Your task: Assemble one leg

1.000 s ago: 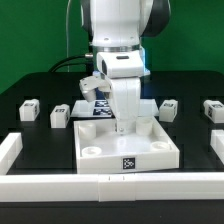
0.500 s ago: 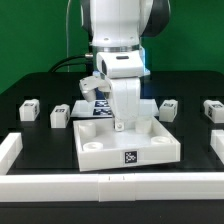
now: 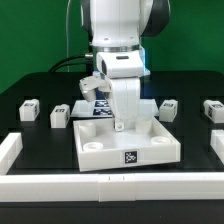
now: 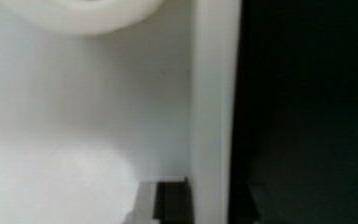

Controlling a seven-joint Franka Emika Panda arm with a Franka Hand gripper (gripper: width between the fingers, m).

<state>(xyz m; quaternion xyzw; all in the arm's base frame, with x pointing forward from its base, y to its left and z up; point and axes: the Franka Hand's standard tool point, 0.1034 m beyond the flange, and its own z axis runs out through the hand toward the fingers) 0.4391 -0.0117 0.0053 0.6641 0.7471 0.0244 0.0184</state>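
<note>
My fingers have closed and the panel has turned slightly since the earlier frames: my gripper hangs in the same spot, low over the far part of the square panel, and every leg lies where it lay. In the exterior view my fingers reach down inside the panel's raised rim, toward its back edge. White blends into white there, but they are pinched on something, most likely the panel. The wrist view is close and blurred: white panel floor, a round corner hole, the rim wall running straight past me, and the black table beyond it. No leg is in my grasp as far as I can see. All four legs rest on the table, apart from the panel. The nearest leg sits just beside the panel on the exterior view's left, with a second leg farther out. A third leg and a fourth leg lie on the exterior view's right. I judge the leg step has barely begun, and I seem occupied with the panel rather than fetching. Next I would need to move the panel by its rim to the exterior view's right, then lift clear, travel to a leg and close squarely on its sides. Then I would carry it upright to a corner hole, lined up well enough to seat.
</note>
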